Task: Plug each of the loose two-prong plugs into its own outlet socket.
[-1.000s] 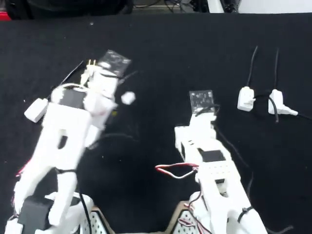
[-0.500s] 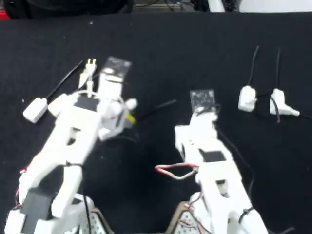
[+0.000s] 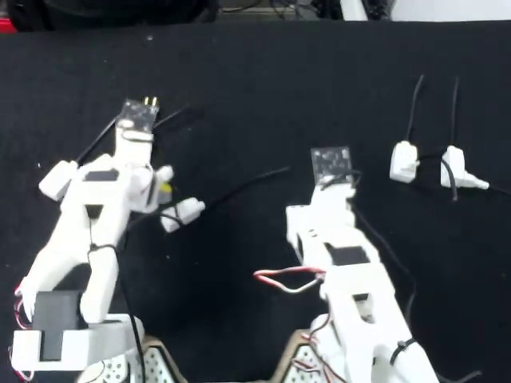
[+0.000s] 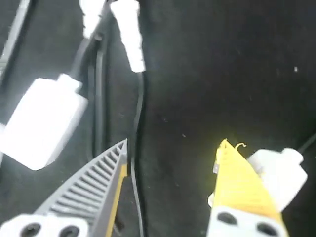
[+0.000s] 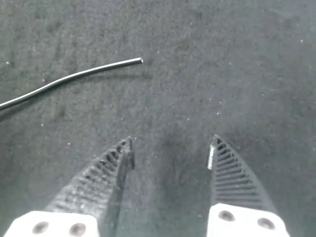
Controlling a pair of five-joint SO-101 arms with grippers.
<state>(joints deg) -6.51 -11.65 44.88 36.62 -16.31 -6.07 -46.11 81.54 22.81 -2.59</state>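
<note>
L gripper (image 4: 173, 144) hangs spread wide, nothing between its fingers, over the black cloth table (image 3: 263, 72). A small white two-prong plug w/ brass pins (image 3: 149, 104) lies just past its tip. A white boxy block (image 3: 57, 179) sits beside that arm, and a white plug on a black cord (image 3: 184, 211) on its other side. R gripper (image 5: 172, 139) is spread too, empty, mid-table. Far right, well apart from both: a white corded fitting (image 3: 403, 159) and a second white fitting (image 3: 459, 171) next to it.

White arms (image 3: 351, 275), red wires (image 3: 270, 274); left pincer (image 4: 173, 144) (yellow finger (image 4: 240, 183)).
</note>
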